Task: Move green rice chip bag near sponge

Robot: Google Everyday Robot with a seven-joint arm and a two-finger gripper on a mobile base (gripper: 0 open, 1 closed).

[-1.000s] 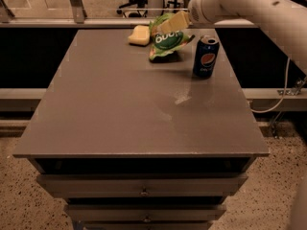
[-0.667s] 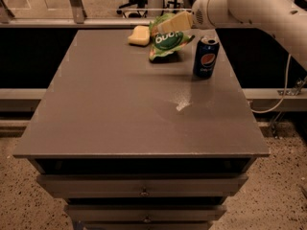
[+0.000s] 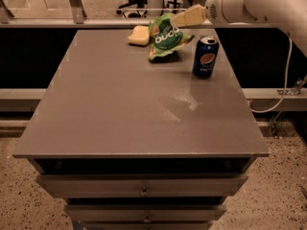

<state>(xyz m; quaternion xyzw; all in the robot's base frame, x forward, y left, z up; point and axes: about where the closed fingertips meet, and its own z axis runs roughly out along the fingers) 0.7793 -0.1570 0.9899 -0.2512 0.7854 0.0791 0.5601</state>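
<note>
The green rice chip bag (image 3: 165, 36) rests crumpled and tilted at the far edge of the table, white lettering facing me. The pale yellow sponge (image 3: 138, 35) lies just left of it, touching or almost touching its left edge. My gripper (image 3: 178, 20) reaches in from the upper right, and its yellowish tip is at the bag's upper right corner. It is open and does not hold the bag.
A blue Pepsi can (image 3: 206, 56) stands upright just right of the bag, below my arm (image 3: 249, 4). The grey table top (image 3: 139, 109) sits on a cabinet with drawers (image 3: 144, 186). A rail and chair legs are behind the far edge.
My arm's wrist has shifted slightly at the bag's upper right. The bag, sponge and can have not visibly moved.
</note>
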